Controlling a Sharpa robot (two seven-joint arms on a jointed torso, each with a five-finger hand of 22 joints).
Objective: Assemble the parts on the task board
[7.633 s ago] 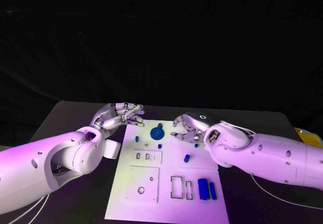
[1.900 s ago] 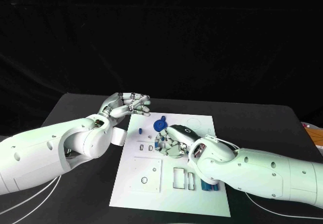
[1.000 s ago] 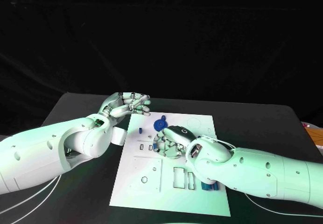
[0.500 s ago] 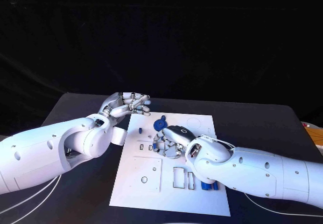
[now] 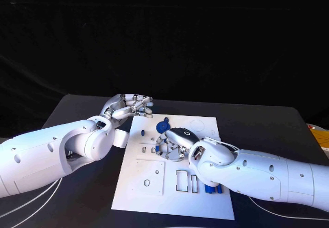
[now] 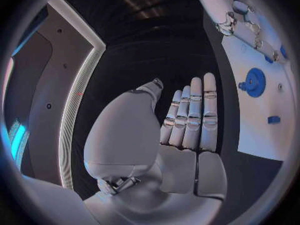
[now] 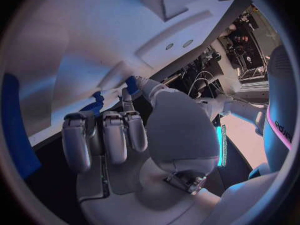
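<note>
I'm seeing left robot hand (image 5: 129, 108) hovering off board's far-left corner, fingers curled, holding nothing | right robot hand (image 5: 173, 142) pinching small blue part (image 5: 158, 150) mid flat white task board (image 5: 203, 128) | round blue gear (image 5: 164, 127) sitting just beyond | black counter (image 5: 267, 126)

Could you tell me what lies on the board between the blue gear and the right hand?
In the head view, only bare white task board lies between the blue gear and the right hand; the fingers rest just below the gear, over small blue parts.
</note>
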